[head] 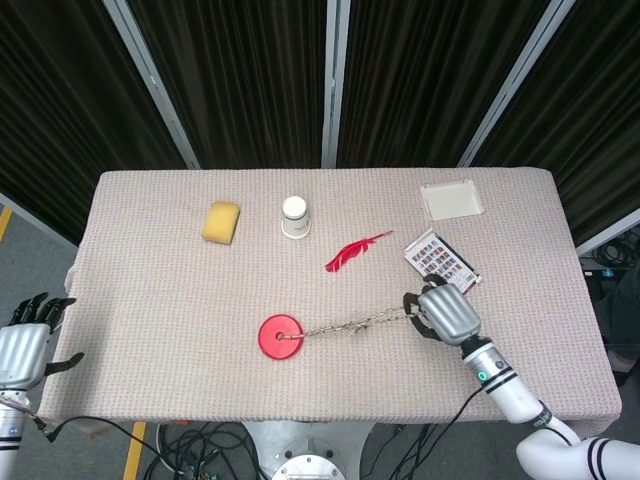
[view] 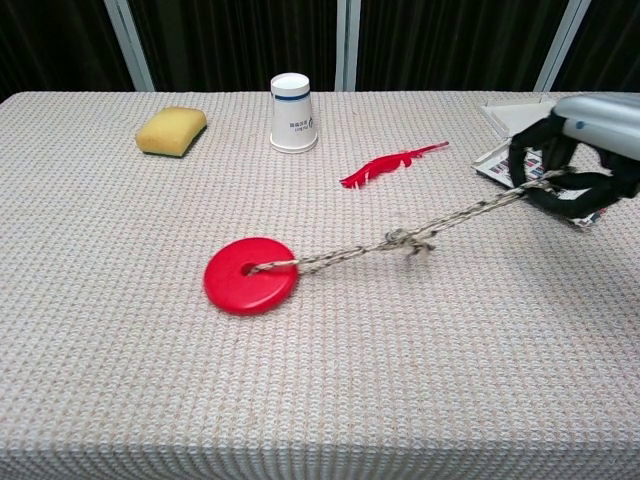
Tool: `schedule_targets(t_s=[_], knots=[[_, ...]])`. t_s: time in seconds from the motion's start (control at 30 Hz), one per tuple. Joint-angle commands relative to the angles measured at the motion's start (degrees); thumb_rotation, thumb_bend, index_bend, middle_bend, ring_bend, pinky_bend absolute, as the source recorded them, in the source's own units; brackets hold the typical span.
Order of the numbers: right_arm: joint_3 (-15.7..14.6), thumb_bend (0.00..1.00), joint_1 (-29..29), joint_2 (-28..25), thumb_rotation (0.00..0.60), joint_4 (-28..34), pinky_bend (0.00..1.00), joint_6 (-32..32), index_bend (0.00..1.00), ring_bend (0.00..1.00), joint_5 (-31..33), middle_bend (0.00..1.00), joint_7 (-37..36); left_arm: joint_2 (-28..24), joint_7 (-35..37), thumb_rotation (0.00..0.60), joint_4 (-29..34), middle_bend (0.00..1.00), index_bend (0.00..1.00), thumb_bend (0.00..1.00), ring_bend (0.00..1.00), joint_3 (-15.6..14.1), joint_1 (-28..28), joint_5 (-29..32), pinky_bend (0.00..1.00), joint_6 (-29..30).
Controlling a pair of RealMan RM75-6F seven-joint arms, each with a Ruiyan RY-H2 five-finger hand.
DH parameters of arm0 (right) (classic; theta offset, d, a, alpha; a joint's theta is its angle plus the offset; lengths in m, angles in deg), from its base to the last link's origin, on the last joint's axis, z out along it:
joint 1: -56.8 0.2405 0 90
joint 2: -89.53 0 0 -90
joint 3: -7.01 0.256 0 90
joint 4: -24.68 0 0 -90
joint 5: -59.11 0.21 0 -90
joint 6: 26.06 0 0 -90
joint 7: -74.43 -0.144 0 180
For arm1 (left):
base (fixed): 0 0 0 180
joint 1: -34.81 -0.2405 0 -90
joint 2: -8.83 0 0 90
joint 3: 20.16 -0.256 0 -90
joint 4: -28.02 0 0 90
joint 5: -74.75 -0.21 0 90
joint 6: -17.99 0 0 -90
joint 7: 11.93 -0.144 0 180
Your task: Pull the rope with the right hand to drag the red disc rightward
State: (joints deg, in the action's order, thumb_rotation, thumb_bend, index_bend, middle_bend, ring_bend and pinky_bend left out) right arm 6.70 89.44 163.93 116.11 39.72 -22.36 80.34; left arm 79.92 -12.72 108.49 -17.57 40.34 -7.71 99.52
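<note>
The red disc (head: 280, 335) (view: 250, 274) lies flat near the middle of the table, toward the front. A twisted rope (head: 350, 326) (view: 400, 240) runs taut from its centre hole rightward, with a knot partway along. My right hand (head: 445, 314) (view: 580, 160) grips the rope's far end, fingers curled around it, just in front of the patterned card. My left hand (head: 25, 345) hangs off the table's left edge with its fingers apart, holding nothing.
A yellow sponge (head: 221, 222), a white paper cup (head: 295, 216) and a red feather (head: 355, 252) lie behind the rope. A patterned card (head: 438, 262) sits beside my right hand, a white tray (head: 451, 200) at the back right.
</note>
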Motion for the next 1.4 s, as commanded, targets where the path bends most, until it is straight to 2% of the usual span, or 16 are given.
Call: schedule_targets(t_s=[0.03,0.27,0.53,0.83,1.23,1.4], knots=[[-0.9,0.53,-3.1,-3.7,0.6,-0.8,0.23,2.6,1.0,0.55,0.0,0.97,-3.2,0.0,-0.4,0.6,0.2,0.22,0.2,0.0,0.1,0.0,0.1,0.0,0.15,-0.2],[-1.0,0.53,-9.4,-10.3,0.6,-3.4,0.23,7.2,1.0,0.55,2.4,0.98,-9.5,-0.2,-1.5,0.6,1.2,0.22,0.2,0.0,0.1,0.0,0.5,0.0,0.15,-0.6],[1.4,0.53,-13.7,-14.6,0.6,-9.7,0.23,7.0,1.0,0.55,7.9,0.98,-16.6,-0.3,-3.6,0.6,2.9,0.22,0.2,0.0,0.1,0.0,1.1,-0.1,0.15,-1.0],[4.0,0.53,-16.6,-16.2,0.6,-14.8,0.23,5.7,1.0,0.55,11.3,0.98,-21.1,-0.4,-4.4,0.6,3.6,0.22,0.2,0.0,0.1,0.1,1.4,0.4,0.15,-1.4],[8.5,0.54,-16.8,-15.3,0.6,-17.3,0.23,3.4,1.0,0.55,14.5,0.98,-22.7,-0.5,-3.8,0.6,3.3,0.22,0.2,0.0,0.1,0.1,1.3,0.5,0.15,-1.0],[8.8,0.54,-15.0,-13.5,0.6,-15.5,0.23,2.3,1.0,0.55,11.3,0.98,-22.0,-0.1,-3.6,0.6,2.9,0.22,0.2,0.0,0.1,0.0,1.3,0.7,0.15,-1.3]])
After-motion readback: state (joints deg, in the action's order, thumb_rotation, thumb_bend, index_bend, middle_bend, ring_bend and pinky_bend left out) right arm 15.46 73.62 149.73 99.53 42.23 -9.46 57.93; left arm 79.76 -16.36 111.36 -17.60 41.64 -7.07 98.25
